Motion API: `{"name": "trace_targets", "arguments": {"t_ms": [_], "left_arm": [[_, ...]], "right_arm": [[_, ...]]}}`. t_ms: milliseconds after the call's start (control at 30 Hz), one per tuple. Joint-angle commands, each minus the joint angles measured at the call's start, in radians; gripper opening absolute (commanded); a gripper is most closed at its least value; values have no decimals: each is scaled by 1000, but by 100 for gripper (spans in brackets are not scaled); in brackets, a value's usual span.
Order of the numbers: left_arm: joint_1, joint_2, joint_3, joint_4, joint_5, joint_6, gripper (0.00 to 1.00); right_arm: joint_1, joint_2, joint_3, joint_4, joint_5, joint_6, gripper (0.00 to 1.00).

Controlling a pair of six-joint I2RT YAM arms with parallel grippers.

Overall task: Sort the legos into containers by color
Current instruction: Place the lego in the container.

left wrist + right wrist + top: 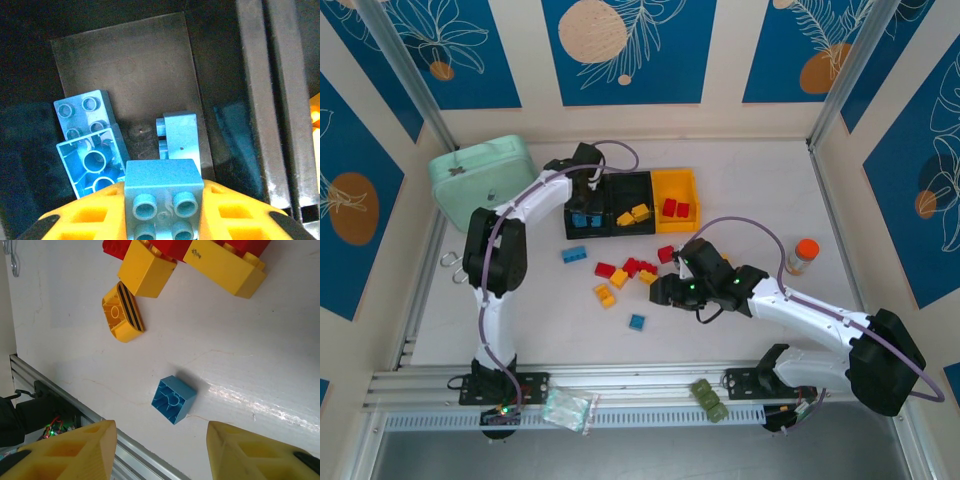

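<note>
**brickfan:** Any word on the left gripper (586, 186)?

**yam_watcher:** Clamped on a blue lego (164, 176), studs facing the wrist camera. Hanging right over the left black bin (588, 234), just above centre in the overhead frame. Already got two blue bricks (90, 145) lying in there, lower left of the wrist shot, plus a paler blue piece (179, 135) just beside them.

**brickfan:** And the right gripper (161, 432)?

**yam_watcher:** Half open, gripping nothing. Parked low over the table (240, 355), with a loose blue cube (173, 399) lying just ahead of the gap between the fingers (75, 450) and touching neither.

**brickfan:** Other bins?

**yam_watcher:** Seeing yellow bricks (635, 214) in the middle black bin (630, 190) and red bricks (676, 208) in the yellow bin (678, 185). All three joined in a row.

**brickfan:** Leftovers?

**yam_watcher:** Plenty, mid-frame in the overhead. Spotting another blue one (574, 254) just below the left bin, a red cluster (638, 266) and a few loose yellow ones (618, 278) close by. Also a rounded yellow piece with black stripes (122, 312), upper left of the right wrist shot.

**brickfan:** Other clutter?

**yam_watcher:** Mint-green case (483, 178) at upper left, orange-capped bottle (804, 256) at right, olive-green toy (710, 398) down on the rail at the bottom.
</note>
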Motion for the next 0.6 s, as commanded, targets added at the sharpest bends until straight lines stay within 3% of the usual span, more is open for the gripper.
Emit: {"name": "trace_targets", "arguments": {"t_ms": [0, 167, 567], "left_arm": [[8, 20, 49, -31, -9, 11, 37], [7, 0, 42, -37, -4, 10, 48], [-3, -191, -109, -1, 59, -9, 49]], "right_arm": [[10, 0, 12, -20, 10, 13, 50], [20, 3, 14, -19, 20, 15, 50], [25, -3, 18, -25, 39, 5, 51]]}}
